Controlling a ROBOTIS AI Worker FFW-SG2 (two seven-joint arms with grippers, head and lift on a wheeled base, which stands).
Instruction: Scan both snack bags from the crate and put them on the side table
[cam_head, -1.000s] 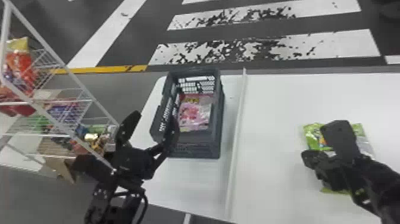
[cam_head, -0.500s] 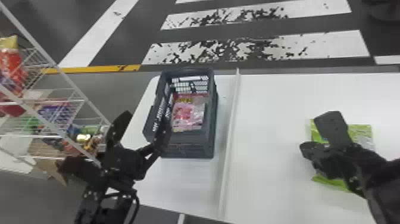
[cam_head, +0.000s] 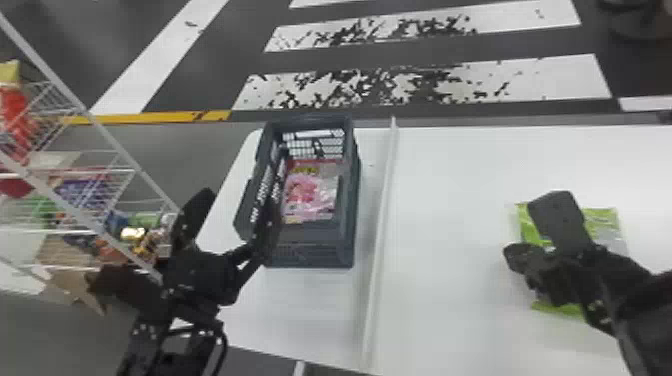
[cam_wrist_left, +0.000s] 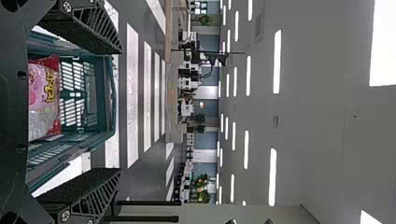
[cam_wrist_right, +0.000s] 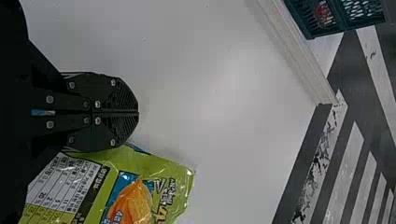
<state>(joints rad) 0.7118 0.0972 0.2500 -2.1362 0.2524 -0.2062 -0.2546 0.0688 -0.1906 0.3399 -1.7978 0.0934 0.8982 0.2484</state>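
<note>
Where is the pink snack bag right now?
In the head view, on the robot's left, the pink snack bag lies inside the open crate, which stands just left of the raised white strip.

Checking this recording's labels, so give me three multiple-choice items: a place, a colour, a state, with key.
1. Where is the pink snack bag?
A on the floor
B in the crate
C on the wire rack

2. Main colour of the snack bag at the right hand?
A green
B purple
C black

3. The left hand?
A shut, empty
B shut on a bag
C open

1 B: crate walls surround it.
2 A: its wrapper shows green.
3 C: its fingers stand wide apart.
</note>
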